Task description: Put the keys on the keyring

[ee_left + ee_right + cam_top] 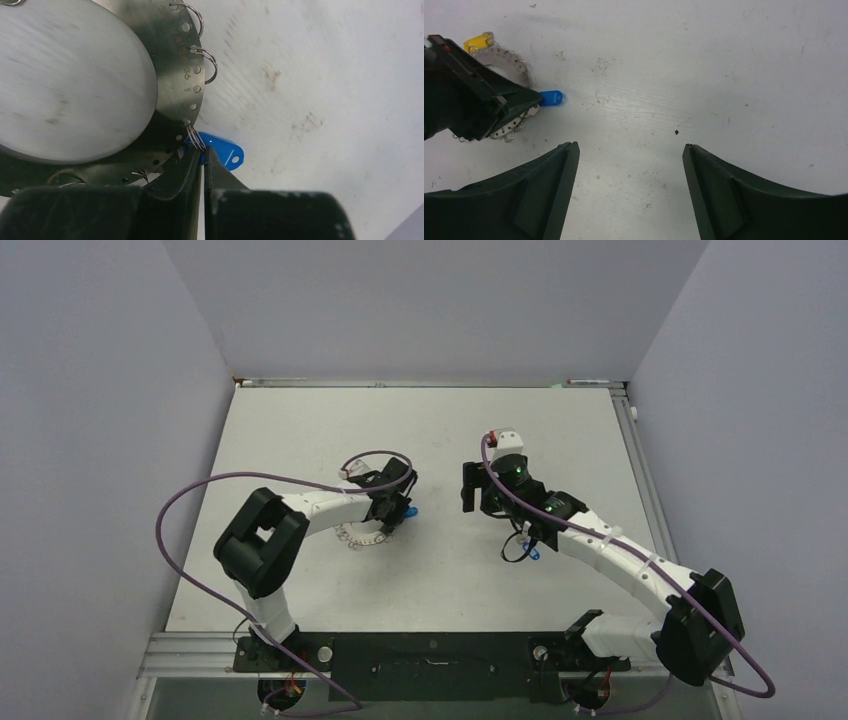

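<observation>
The keyring [175, 75] is a flat grey metal loop with holes and small wire rings along its rim, lying on the table [362, 536]. A blue-tagged key [226, 153] sits at its edge, joined to a hole by a thin wire ring. My left gripper [202, 154] is shut, its tips pinching the near end of that tag and wire ring. In the right wrist view the same blue tag [551, 97] pokes out past the left gripper [484, 107], and a yellow tag [478, 41] lies at the keyring's far side. My right gripper [629, 150] hangs open over bare table.
Another blue-tagged key [534, 553] lies beside my right forearm, next to a dark loop. The white table [420, 420] has grey walls on three sides and a metal rail along its near edge. A purple cable loops off each arm.
</observation>
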`<state>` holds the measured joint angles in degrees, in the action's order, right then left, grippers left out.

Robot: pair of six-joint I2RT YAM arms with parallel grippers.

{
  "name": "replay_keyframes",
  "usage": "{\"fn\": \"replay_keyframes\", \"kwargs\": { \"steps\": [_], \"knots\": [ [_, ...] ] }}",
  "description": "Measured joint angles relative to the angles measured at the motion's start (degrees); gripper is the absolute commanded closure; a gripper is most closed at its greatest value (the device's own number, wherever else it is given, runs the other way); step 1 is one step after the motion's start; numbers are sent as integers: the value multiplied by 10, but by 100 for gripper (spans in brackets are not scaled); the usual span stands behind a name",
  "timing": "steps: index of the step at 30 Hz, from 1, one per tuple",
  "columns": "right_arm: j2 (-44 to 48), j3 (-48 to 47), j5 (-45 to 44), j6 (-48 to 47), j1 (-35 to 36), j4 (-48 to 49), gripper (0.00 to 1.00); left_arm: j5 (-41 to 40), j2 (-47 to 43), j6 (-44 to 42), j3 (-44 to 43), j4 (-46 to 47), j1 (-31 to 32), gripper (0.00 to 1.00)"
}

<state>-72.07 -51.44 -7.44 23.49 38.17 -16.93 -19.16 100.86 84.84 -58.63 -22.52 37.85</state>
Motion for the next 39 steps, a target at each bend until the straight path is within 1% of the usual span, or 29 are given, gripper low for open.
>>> {"fn": "replay_keyframes", "kwargs": {
  "steps": [3, 4, 5, 7, 8, 9, 11, 13, 17, 19, 23, 25, 29, 32, 35, 39],
  "knots": [
    [44, 9, -27, 4, -2, -20, 22, 14, 30, 9, -28, 23, 30, 100],
    [57, 10, -35, 6, -3, -27, 22, 20, 37, 12, -33, 33, 38, 94],
    [72, 10, -45, 8, -3, -33, 22, 27, 41, 16, -37, 45, 43, 83],
    [94, 10, -60, 11, -3, -40, 22, 43, 50, 18, -40, 63, 54, 56],
    [104, 11, -66, 12, -3, -43, 22, 51, 52, 21, -40, 73, 57, 24],
    [113, 11, -71, 14, -3, -45, 22, 59, 52, 20, -42, 84, 58, 1],
    [127, 11, -78, 17, -3, -48, 23, 73, 47, 19, -47, 110, 60, 4],
    [136, 11, -84, 22, -3, -49, 23, 74, 33, 7, -53, 108, 61, 4],
    [139, 11, -88, 33, -3, -49, 23, 66, -19, -47, -46, 52, 60, 4],
    [138, 11, -87, 39, -3, -49, 24, 51, -78, -85, -29, 29, 59, 4],
    [120, 11, -74, 53, -3, -41, 25, 31, -248, -191, 12, 12, 46, 4],
    [101, 11, -66, 61, 1, -35, 26, 28, -337, -258, 24, 3, 24, 4],
    [53, 10, -58, 83, 24, -22, 27, 7, -472, -381, 47, -21, -14, 4],
    [6, 7, -56, 102, 55, -11, 28, -10, -556, -465, 82, -27, -16, 4],
    [-54, -11, -49, 123, 90, 2, 29, -28, -625, -532, 130, -31, -16, 4],
    [-139, -54, -17, 148, 132, 31, 31, -48, -672, -588, 178, -49, -16, 3]
  ]
}}
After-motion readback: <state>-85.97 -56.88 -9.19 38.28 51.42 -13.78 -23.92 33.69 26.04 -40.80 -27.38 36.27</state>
